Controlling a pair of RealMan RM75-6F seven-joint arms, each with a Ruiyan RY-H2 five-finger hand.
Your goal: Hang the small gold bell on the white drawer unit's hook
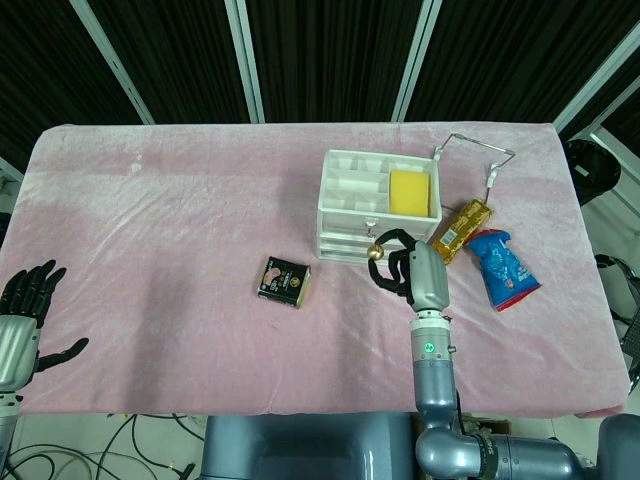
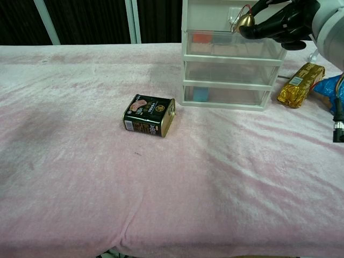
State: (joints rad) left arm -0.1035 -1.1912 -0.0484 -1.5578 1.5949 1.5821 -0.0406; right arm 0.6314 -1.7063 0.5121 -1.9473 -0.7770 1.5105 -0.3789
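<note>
The small gold bell [image 1: 377, 252] [image 2: 245, 20] hangs right in front of the top drawer of the white drawer unit [image 1: 350, 205] [image 2: 231, 70]. My right hand [image 1: 405, 266] [image 2: 282, 21] pinches the bell by its gold body. The loop reaches toward the small hook [image 1: 371, 232] [image 2: 231, 20] on the unit's front; whether it is over the hook I cannot tell. My left hand [image 1: 25, 310] hovers at the table's near left edge, far from the unit, fingers spread and holding nothing.
A yellow sponge [image 1: 410, 190] lies on top of the unit. A dark tin [image 1: 285, 280] [image 2: 149, 115] lies left of it. A gold packet [image 1: 462, 230] [image 2: 300, 83], a blue snack bag [image 1: 503, 268] and a wire frame [image 1: 480, 150] lie to the right.
</note>
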